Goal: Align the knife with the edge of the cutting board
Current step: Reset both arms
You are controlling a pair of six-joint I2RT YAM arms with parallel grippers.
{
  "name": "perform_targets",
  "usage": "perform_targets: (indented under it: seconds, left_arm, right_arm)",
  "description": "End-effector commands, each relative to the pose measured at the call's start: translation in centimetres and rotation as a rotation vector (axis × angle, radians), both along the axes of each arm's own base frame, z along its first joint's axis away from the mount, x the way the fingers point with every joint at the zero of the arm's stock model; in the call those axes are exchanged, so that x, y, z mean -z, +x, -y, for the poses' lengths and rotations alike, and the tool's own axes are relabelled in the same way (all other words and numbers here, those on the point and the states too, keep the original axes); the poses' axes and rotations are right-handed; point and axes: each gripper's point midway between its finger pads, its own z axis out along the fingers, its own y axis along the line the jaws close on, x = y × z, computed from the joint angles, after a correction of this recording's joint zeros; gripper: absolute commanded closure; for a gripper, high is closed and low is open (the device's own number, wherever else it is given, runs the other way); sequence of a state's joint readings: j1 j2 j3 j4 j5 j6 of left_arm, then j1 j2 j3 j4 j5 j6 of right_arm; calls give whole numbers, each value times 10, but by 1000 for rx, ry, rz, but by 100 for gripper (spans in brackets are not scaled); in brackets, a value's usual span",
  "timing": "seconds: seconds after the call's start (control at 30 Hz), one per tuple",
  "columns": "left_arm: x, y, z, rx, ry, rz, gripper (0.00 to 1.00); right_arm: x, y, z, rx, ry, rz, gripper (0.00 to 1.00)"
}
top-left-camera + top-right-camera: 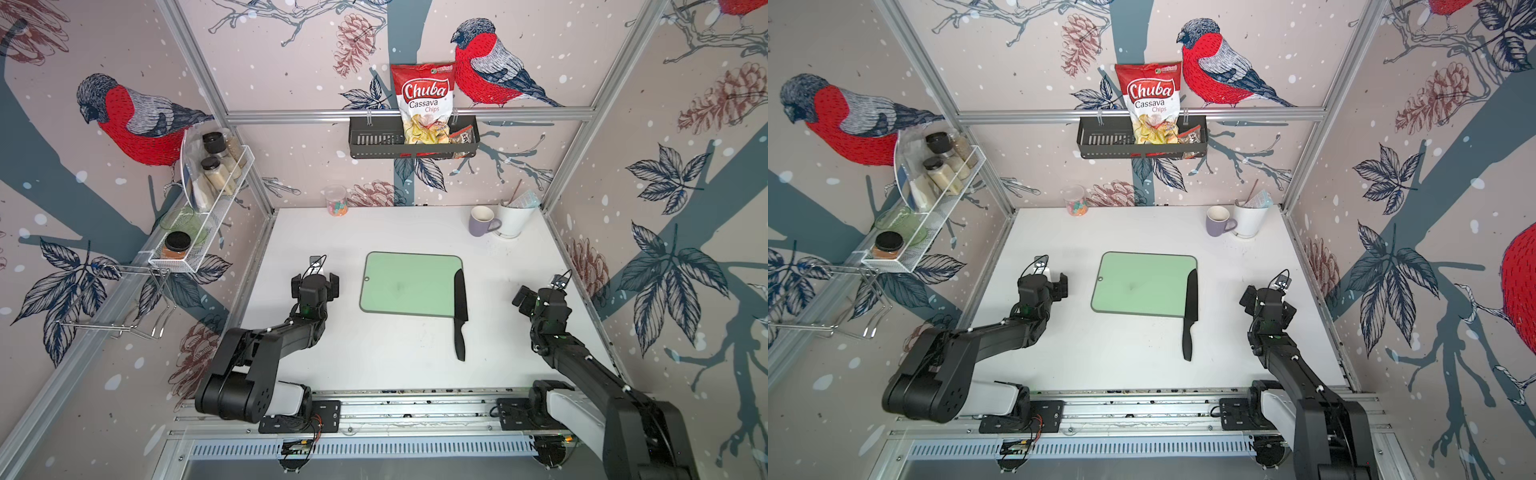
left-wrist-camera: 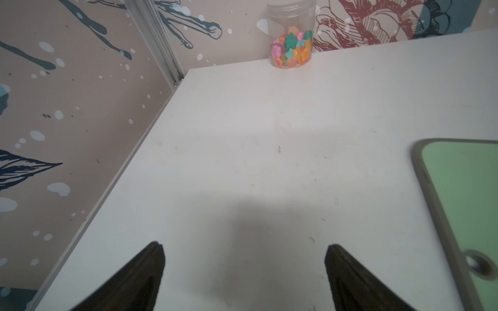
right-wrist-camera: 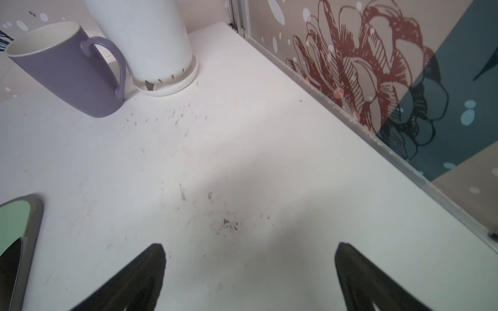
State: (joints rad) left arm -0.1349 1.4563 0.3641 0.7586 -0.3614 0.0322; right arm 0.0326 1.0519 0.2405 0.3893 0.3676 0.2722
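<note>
Knife (image 1: 460, 307) lies along the board's (image 1: 403, 282) right short edge, blade on the board, handle overhanging onto the tabletop (image 1: 374, 353). We find the left pincer (image 2: 244, 245) and right pincer (image 3: 250, 245) spread apart, empty, flanking the board.

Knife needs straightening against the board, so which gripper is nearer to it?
Right. The right gripper hangs open over bare table beside the board end where the knife lies; the left gripper, also open, is beyond the opposite end.
</note>
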Motion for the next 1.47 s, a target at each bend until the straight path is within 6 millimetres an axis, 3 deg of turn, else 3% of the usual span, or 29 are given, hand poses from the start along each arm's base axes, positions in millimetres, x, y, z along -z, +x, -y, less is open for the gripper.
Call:
perform_targets:
  seconds: [0.0,0.13,0.17,0.27,0.3,0.33,0.4,0.47,0.53,0.6,0.67,1.43]
  left_arm:
    - [-10,16,3,66,-25,113,5]
    - [-9,2,10,116,-30,142,4]
    - [-10,5,10,114,-31,157,5]
    - [-2,15,0,49,-32,49,5]
    - [-3,18,-2,47,-44,42,4]
    - [-4,20,-3,52,-57,62,5]
    - [-3,20,-4,49,-57,65,4]
    - [-3,21,-7,39,-69,52,4]
    - [-3,22,-8,43,-81,59,4]
    - [-3,22,-8,45,-87,63,4]
    - [-3,22,-8,46,-88,61,4]
    - [-4,22,-8,45,-86,64,4]
  right_arm:
    - [-37,24,11,47,-69,161,0]
    - [-43,33,-4,-31,-81,237,0]
    - [-45,34,-11,-71,-87,271,0]
    - [-21,43,-19,-120,-112,307,1]
    - [-28,49,-25,-135,-147,359,1]
    - [-31,52,-29,-149,-156,338,1]
    - [-9,71,-37,-239,-115,151,0]
    - [-8,82,-42,-281,-93,156,1]
    - [1,82,-38,-279,-54,93,0]
    - [-8,83,-38,-270,-72,157,0]
    - [-3,82,-38,-271,-67,101,0]
    - [-4,81,-40,-264,-93,110,0]
